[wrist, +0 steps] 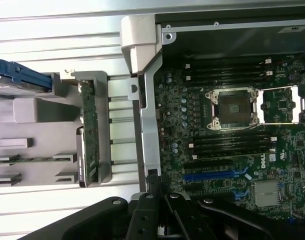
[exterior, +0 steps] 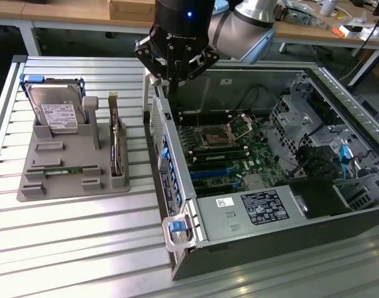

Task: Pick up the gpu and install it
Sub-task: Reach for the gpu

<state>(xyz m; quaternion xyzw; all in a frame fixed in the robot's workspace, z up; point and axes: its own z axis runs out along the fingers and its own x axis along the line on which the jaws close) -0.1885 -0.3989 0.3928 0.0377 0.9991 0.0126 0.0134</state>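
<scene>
Ribbed metal counter (exterior: 65, 242) carries an open computer case (exterior: 251, 245), its motherboard (exterior: 230, 155) exposed. Beside it, a grey tray (exterior: 59, 184) holds a hard drive (exterior: 56, 110); the gpu (exterior: 117, 146), a thin dark card with a silver bracket, standing on edge; and a green memory stick (exterior: 62, 169). The pincer (exterior: 175, 79) hangs clenched and empty over the case's wall.
</scene>
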